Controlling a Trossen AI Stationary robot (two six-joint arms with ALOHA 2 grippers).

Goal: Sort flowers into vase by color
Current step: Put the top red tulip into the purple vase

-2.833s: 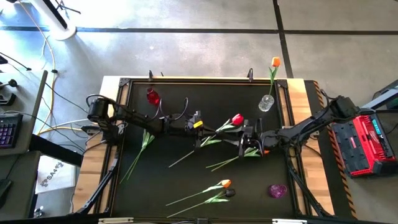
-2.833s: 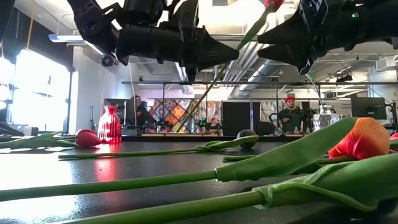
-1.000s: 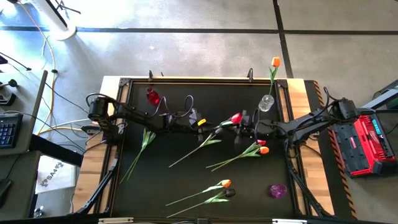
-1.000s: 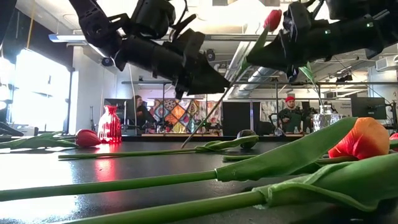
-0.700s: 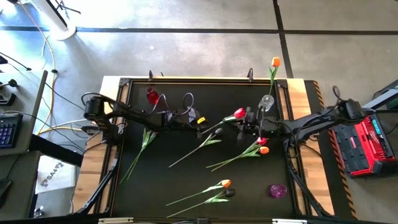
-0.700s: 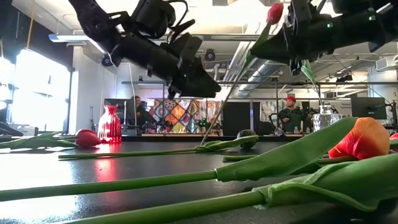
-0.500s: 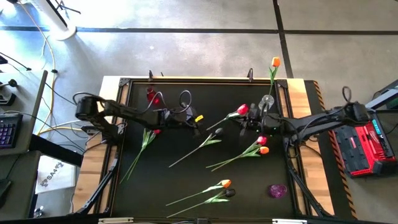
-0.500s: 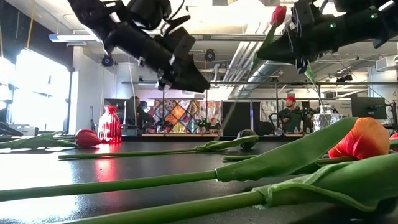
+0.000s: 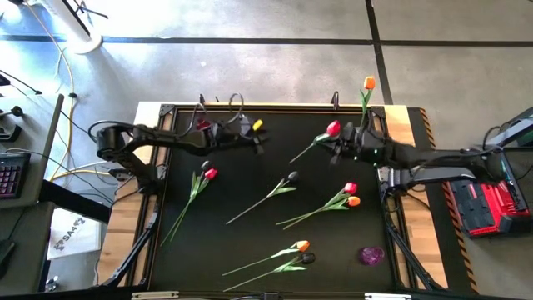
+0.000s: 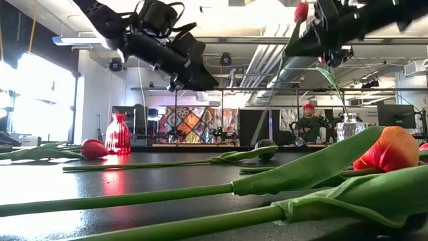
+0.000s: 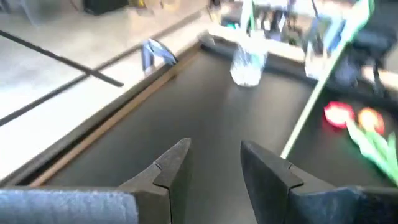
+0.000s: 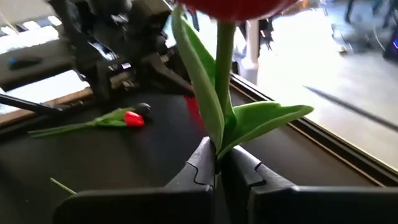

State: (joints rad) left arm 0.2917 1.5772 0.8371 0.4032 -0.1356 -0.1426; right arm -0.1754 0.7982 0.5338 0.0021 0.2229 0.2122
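My right gripper [image 9: 342,147] is shut on a red tulip [image 9: 333,128], held in the air near the table's far right. Just beyond it an orange tulip [image 9: 368,83] stands in a clear vase [image 11: 248,62]. My left gripper [image 9: 259,138] hovers open and empty above the table's far left, by a red vase [image 10: 118,133]. Several more tulips lie flat on the black table: a red and black pair, a black one [image 9: 291,177], a red and orange pair [image 9: 351,194], and an orange and black pair [image 9: 304,252]. My right gripper pinches the red tulip's stem [image 12: 216,144] between its two fingers, where the leaves branch off below the head. The fingers come in about level from the table's right and lie across the stem. The tulip is clear of the table, head up, with its stem slanting down toward the left [image 9: 301,154].
A purple vase [image 9: 371,255] sits near the front right corner. A raised frame [image 9: 266,107] runs along the table's far edge. Between the two grippers the black table top [image 9: 250,179] is bare. People sit in the room behind [image 10: 309,124].
My right gripper has carried the red tulip up and toward the table's far right, nearer the clear vase, and the stem now hangs steeper. My left gripper, still open, has drawn back toward the far left, away from the stem. The black tulip beneath now shows.
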